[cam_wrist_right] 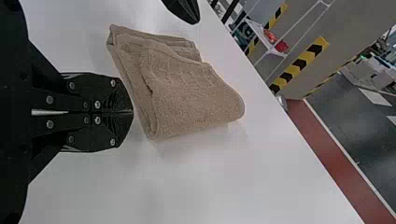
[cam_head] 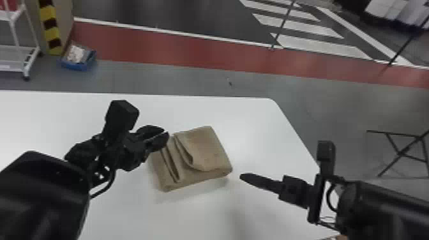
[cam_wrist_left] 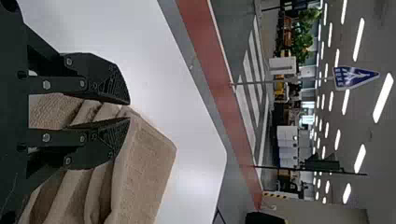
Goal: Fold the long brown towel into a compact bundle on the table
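Mostly, the folding looks done: the brown towel lies in a layered bundle on the table, with loose folds gaping towards its left side that probably want pressing flat. The left pincer, parted a little, is at the far left corner, apparently gripping nothing; the right pincer is closed and empty, near the right side.

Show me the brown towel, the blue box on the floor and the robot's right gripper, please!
Brown towel (cam_head: 209, 150): head view, on its top folded layer.
Blue box (cam_head: 75, 66): head view, on its near wall.
Right gripper (cam_wrist_right: 132, 112): right wrist view, where its closed fingertips meet.
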Available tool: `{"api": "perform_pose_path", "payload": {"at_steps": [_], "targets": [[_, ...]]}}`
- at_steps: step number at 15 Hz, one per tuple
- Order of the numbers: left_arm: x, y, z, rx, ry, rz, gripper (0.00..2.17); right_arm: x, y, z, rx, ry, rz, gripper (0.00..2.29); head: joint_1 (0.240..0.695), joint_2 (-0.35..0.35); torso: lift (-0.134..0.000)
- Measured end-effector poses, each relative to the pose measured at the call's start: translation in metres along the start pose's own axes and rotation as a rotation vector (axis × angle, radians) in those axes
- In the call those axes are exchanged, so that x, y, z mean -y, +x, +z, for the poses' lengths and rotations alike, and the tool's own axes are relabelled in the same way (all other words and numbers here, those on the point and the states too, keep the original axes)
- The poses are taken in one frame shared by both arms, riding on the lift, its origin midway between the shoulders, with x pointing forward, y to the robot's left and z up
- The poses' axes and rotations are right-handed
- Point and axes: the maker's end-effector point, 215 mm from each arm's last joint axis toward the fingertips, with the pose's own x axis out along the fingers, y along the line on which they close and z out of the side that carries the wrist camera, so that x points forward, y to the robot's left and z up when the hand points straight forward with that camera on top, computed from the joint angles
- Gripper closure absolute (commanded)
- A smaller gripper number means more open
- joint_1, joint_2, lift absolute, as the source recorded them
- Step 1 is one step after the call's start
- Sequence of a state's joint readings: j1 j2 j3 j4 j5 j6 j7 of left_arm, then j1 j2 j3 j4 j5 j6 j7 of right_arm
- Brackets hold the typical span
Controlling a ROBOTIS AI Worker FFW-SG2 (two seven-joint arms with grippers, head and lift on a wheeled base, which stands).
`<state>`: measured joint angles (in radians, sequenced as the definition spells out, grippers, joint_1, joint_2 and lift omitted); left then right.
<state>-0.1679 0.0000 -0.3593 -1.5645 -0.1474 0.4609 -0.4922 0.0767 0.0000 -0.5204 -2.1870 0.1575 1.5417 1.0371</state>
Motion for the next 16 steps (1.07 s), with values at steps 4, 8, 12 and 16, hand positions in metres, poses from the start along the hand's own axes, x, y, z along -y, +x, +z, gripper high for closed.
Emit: {"api": "perform_pose_path", "payload": {"at_steps": [4, 8, 12, 16], "targets": [[-0.035, 0.025, -0.005, 0.032, 0.141, 0.077, 2.06, -0.006, 0.006, -0.01, -0.035, -0.009, -0.016, 2.19, 0.695, -0.35, -0.125], [-0.037, 0.028, -0.01, 0.036, 0.195, 0.071, 2.06, -0.012, 0.024, -0.006, -0.067, -0.051, -0.054, 2.19, 0.695, -0.324, -0.125], [-0.012, 0.036, -0.039, -0.047, 0.303, -0.017, 2.06, -0.011, 0.039, 0.005, -0.079, -0.08, -0.099, 2.19, 0.695, -0.334, -0.125], [0.002, 0.032, -0.055, -0.093, 0.322, -0.094, 2.06, 0.001, 0.057, 0.014, -0.103, -0.054, -0.135, 2.19, 0.695, -0.343, -0.125]]}}
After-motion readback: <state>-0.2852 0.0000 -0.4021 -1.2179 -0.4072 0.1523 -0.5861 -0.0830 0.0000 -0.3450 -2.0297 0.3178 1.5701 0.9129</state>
